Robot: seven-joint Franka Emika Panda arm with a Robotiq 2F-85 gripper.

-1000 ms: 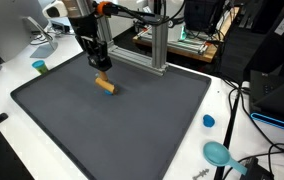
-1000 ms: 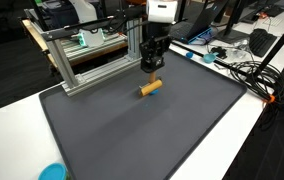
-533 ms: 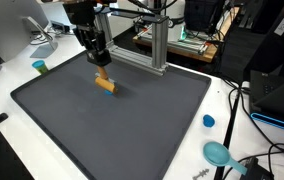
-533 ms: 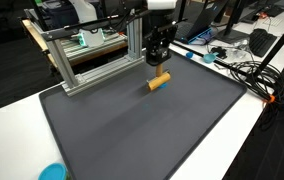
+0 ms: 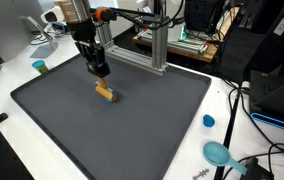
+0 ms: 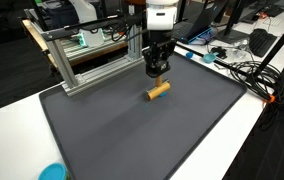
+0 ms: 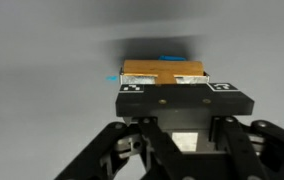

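A short light-wood cylinder block (image 5: 105, 94) (image 6: 158, 90) lies crosswise under my gripper (image 5: 99, 76) (image 6: 157, 75), over the far middle of a dark grey mat (image 5: 132, 130) (image 6: 132, 130). The gripper points straight down and is shut on the block, which hangs low, close to the mat. I cannot tell whether the block touches the mat. In the wrist view the block (image 7: 162, 72) shows as an orange-brown bar just beyond the black gripper body, against a blurred grey background.
An aluminium frame (image 5: 154, 48) (image 6: 87, 58) stands along the mat's far edge. A blue cap (image 5: 208, 121) and a teal round object (image 5: 218, 153) (image 6: 52, 172) lie on the white table. A small teal cylinder (image 5: 40, 67) and cables (image 6: 237, 68) lie beside the mat.
The gripper shifted the block slightly sideways and came down. The block now sits lower, nearer the mat.
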